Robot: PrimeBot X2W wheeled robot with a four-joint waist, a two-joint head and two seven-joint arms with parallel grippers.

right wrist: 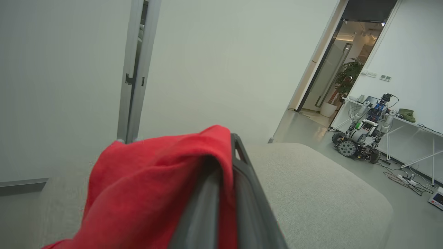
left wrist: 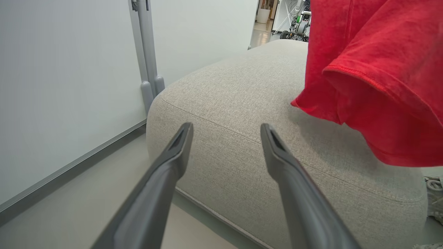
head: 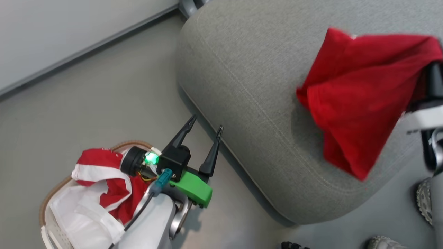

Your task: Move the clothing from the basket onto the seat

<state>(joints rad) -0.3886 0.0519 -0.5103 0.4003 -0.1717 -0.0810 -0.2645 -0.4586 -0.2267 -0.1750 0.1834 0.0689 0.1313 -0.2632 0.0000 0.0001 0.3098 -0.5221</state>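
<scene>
– Clothing (head: 114, 193): where is it?

– In two places. Nearest, a red piece with white stripes lies crumpled in the basket (head: 43, 207) on the white liner (head: 83, 218). One fold reaches up over the brown rim. The basket stands on the floor (head: 104, 103) at the lower left of the head view, apart from the seat (head: 249, 86).

– And the left claw (head: 206, 123)?

– It hangs just past the basket, fingers spread wide with nothing between them. The tips point at the seat's near edge. In the left wrist view the stitched seam runs across behind both fingers.

– The other piece?

– A plain red shirt (head: 360, 103), farther off at the right. The right claw (right wrist: 235, 145) is clamped on it. In the right wrist view the cloth drapes over one finger while the other shows bare and dark beside it. The shirt hangs in folds over the seat and throws a shadow on the grey fabric. I can't tell whether its lowest corner touches.

– Anything on the floor there?

– A shoe (head: 424, 204) near the seat's right corner.

– And beyond?

– A white wall (right wrist: 207, 69) with a grey post (right wrist: 133, 79) behind the seat. Past that is an open doorway, with another wheeled robot (right wrist: 363, 135) parked by the far wall.
</scene>
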